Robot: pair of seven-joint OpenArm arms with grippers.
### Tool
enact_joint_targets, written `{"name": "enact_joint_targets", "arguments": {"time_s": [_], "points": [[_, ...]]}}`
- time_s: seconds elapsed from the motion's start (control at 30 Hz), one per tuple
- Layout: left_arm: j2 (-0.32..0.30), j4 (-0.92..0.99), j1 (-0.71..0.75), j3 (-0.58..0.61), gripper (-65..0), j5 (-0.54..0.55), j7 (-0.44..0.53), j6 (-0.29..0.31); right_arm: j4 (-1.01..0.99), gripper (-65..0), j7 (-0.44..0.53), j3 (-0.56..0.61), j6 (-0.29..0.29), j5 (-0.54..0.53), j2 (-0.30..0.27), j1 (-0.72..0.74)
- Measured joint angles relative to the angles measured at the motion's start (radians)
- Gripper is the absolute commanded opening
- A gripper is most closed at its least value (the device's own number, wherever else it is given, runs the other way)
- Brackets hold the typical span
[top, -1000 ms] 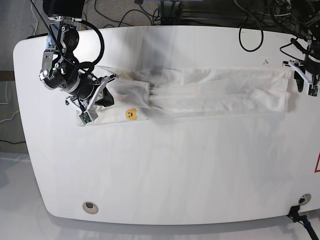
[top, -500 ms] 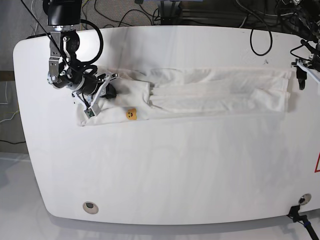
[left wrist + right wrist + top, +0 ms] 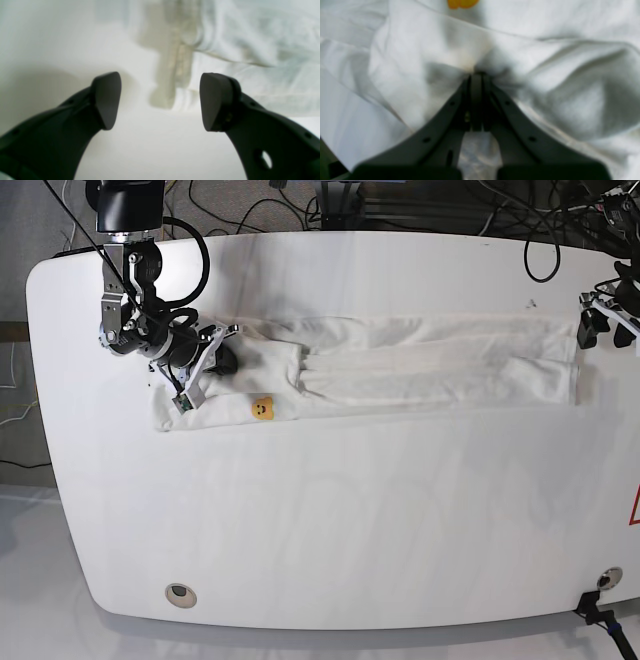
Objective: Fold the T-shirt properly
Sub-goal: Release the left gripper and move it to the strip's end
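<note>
The T-shirt [image 3: 430,360] lies folded into a long white strip across the far half of the table, with a small orange print [image 3: 262,408] near its left end. My right gripper [image 3: 214,361] is shut on a bunch of white cloth at that left end. The wrist view shows the closed right gripper [image 3: 476,76] with fabric puckered around it. My left gripper [image 3: 592,327] hovers just off the strip's right end. Its fingers are open and empty [image 3: 160,100], and the T-shirt's edge [image 3: 250,50] lies ahead of them.
The white table [image 3: 330,520] has a round hole [image 3: 178,591] near the front left. A black clamp [image 3: 598,608] sits at the front right corner. Cables [image 3: 500,250] hang over the back edge, and a red sticker [image 3: 635,508] marks the right edge.
My left gripper opened wider and came lower and nearer to the shirt's right end. My right gripper shifted a little towards the back of the table, still holding the cloth.
</note>
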State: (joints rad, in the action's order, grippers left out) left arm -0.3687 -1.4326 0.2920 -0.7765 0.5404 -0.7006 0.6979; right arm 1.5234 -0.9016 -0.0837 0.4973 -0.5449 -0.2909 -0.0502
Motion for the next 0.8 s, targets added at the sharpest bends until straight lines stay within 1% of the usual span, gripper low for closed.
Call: {"name": "enact_joint_targets", "arguments": {"time_s": [0.1,0.2,0.33,0.47,0.67,0.8], "points": [[-0.038,0.044,-0.013,0.040,-18.6,0.060,0.000,-0.001,0.000,-65.0,0.005,0.000,0.000,0.033,0.006,0.002],[-0.056,0.093,-0.043,0.051,-18.6,0.113,0.009,-0.001,0.000,-65.0,0.008,0.000,0.001,0.037,0.006,0.002],[-0.071,0.208,-0.104,0.061,-18.6,0.122,0.008,-0.003,0.000,-65.0,0.008,0.000,0.001,0.037,0.006,0.002],[-0.082,0.296,-0.135,0.135,-18.6,0.122,0.006,-0.007,0.000,-65.0,0.008,0.000,0.000,0.037,0.006,0.002],[-0.087,0.306,-0.144,0.174,-18.6,0.134,0.014,-0.005,0.000,-65.0,0.008,0.000,0.000,0.037,0.006,0.002],[-0.074,0.305,-0.145,0.192,-18.6,0.138,0.026,-0.005,0.000,-65.0,0.008,0.000,0.000,0.041,0.006,0.002]]}}
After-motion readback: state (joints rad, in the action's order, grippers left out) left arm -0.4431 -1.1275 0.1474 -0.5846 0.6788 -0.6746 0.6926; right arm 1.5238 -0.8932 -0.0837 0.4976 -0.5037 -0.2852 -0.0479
